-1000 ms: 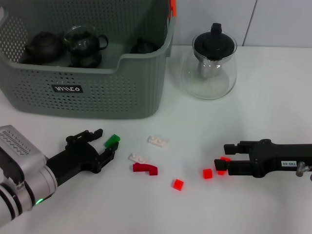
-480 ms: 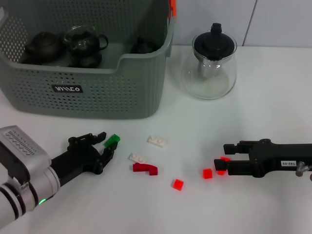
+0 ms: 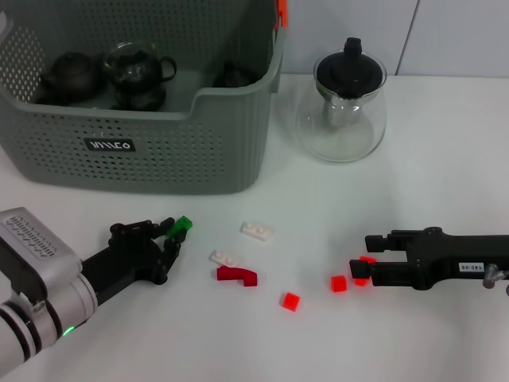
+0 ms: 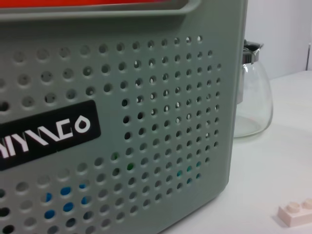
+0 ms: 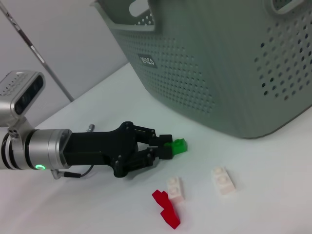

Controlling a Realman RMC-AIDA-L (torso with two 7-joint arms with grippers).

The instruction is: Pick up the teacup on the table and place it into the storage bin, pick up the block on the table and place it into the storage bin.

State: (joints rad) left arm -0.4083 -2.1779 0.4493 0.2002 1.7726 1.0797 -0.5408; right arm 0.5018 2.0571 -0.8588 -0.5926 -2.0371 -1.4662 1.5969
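While the left pincer [image 3: 169,235] is lying low over the white worktop [image 3: 445,183] in front of the storage bin [image 3: 199,151], a small green block [image 3: 182,225] is being gripped between its black fingertips [image 3: 165,226]. In the head view the block is seen at the very tip of the pincer, near the bin's front wall but apart from it. The fingers are being held nearly closed, clenched on the block.

From the right wrist view the same grasp is being shown from the side: the green block [image 5: 176,146] is pinched at the fingertips, apparently just above the worktop, though that cannot be told for certain. Two white blocks [image 5: 223,180] and a red piece [image 5: 165,208] are lying nearby.

The right pincer [image 3: 363,270] is resting at the worktop on the robot's right, its fingers spread open, with a small red block [image 3: 364,269] lying between them and another red block [image 3: 339,282] just beside. A further red block [image 3: 290,301] is lying towards the middle.

Inside the bin, dark teapots and a teacup [image 3: 233,76] are visible only in the head view. The left wrist view is filled by the bin's perforated wall and black label [image 4: 44,135]; the left pincer's own fingers are not shown there. The glass teapot [image 4: 253,102] beyond the bin's corner and one white block [image 4: 296,212] are seen there.
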